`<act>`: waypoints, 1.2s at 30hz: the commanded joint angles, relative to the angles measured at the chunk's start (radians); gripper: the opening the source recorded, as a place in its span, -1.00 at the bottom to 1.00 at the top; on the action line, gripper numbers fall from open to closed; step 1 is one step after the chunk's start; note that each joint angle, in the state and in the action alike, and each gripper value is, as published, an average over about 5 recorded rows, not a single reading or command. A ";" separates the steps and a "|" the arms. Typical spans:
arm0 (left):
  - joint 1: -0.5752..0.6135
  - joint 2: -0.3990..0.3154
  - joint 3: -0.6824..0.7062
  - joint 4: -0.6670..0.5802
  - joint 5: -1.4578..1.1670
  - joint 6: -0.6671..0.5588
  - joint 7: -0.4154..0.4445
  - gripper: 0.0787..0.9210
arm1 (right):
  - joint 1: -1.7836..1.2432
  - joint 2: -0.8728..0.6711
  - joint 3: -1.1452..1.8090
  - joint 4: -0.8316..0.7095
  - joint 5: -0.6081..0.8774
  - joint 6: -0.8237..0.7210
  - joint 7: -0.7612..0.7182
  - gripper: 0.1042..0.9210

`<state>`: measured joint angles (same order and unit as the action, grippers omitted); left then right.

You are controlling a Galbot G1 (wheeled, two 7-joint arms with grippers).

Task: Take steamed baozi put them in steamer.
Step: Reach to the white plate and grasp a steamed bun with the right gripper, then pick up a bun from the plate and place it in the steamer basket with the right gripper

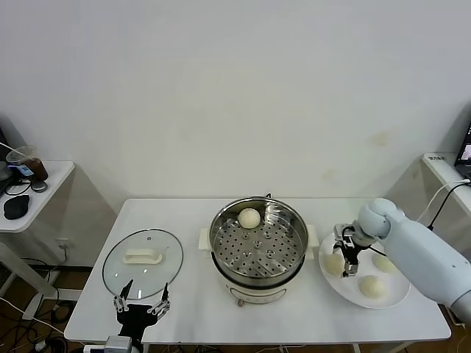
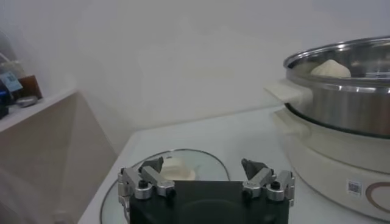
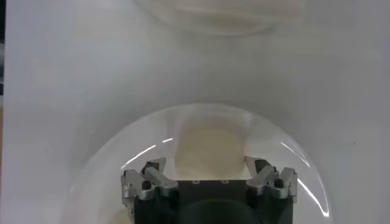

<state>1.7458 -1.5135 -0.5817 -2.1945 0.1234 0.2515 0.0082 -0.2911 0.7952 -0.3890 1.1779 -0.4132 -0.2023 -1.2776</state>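
The steamer stands in the middle of the table with its lid off, which leaves the perforated basket open from above; the glass lid lies flat well to the robot's left, out of the way of any carry; one baozi already sits on the basket floor near the far rim; three more buns wait on the white plate just beside the steamer on the robot's right, a short path for the working arm; the right gripper hangs over the plate directly above the nearest bun, its wrist turned downward, and in the right wrist view that bun lies squarely between the spread fingers; the jaws stand wide apart and hold nothing; whether the fingertips touch the dough cannot be told; I judge this a pre-grasp position, lined up so that closing would take the bun by its sides; the left gripper waits raised above the near table edge by the lid, also spread wide and empty
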 commanded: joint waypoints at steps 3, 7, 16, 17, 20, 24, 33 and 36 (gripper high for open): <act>0.002 0.000 0.004 0.007 0.008 -0.003 -0.001 0.77 | -0.013 0.010 0.013 -0.009 -0.034 0.004 0.010 0.76; -0.001 -0.002 0.007 0.008 0.008 -0.003 -0.001 0.77 | -0.015 0.013 0.017 -0.011 -0.026 0.001 0.009 0.73; -0.005 -0.005 0.017 0.007 0.010 -0.005 -0.003 0.77 | -0.014 0.001 0.033 -0.002 -0.001 -0.008 0.005 0.14; -0.006 -0.005 0.018 0.007 0.010 -0.005 -0.003 0.77 | -0.011 -0.004 0.035 0.004 0.004 -0.010 0.003 0.05; -0.014 -0.006 0.024 0.009 0.010 -0.005 -0.005 0.77 | 0.018 -0.036 0.026 0.029 0.034 -0.019 -0.010 -0.16; -0.023 -0.011 0.035 0.009 0.011 -0.006 -0.008 0.77 | 0.147 -0.110 -0.066 0.081 0.135 -0.045 -0.031 -0.32; -0.016 -0.018 0.070 -0.007 0.028 -0.009 -0.014 0.77 | 0.646 -0.190 -0.447 0.210 0.439 -0.140 -0.081 -0.35; -0.019 -0.012 0.082 -0.007 0.028 -0.009 -0.014 0.77 | 0.818 -0.147 -0.597 0.242 0.548 -0.179 -0.086 -0.34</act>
<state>1.7273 -1.5253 -0.5135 -2.1980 0.1452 0.2414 -0.0062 0.1961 0.6712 -0.7266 1.3499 -0.0673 -0.3291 -1.3438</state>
